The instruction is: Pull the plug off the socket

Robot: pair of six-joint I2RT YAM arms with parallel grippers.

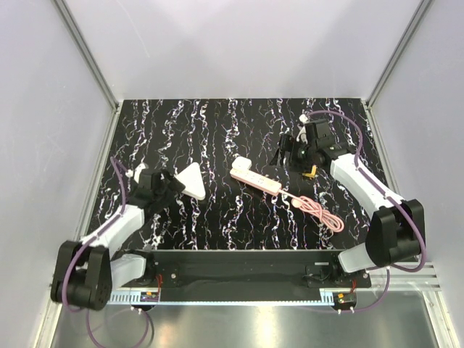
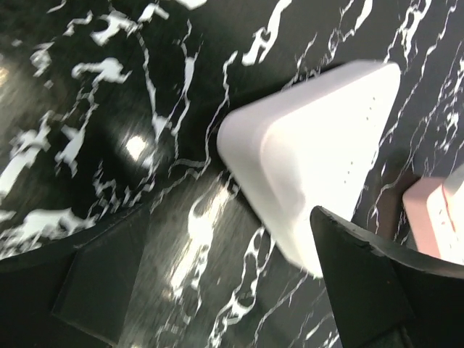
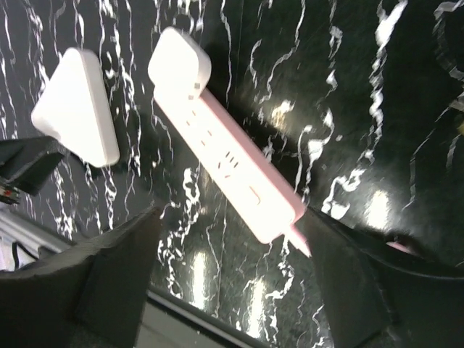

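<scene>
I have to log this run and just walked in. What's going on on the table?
Two robot arms are working over a black marbled table. The left gripper has its jaws open right beside the white triangular socket, not closed on it. The right gripper, jaws also open, is aimed at the pink power strip, which has a white square block on one end. Nothing is gripped yet.
</scene>
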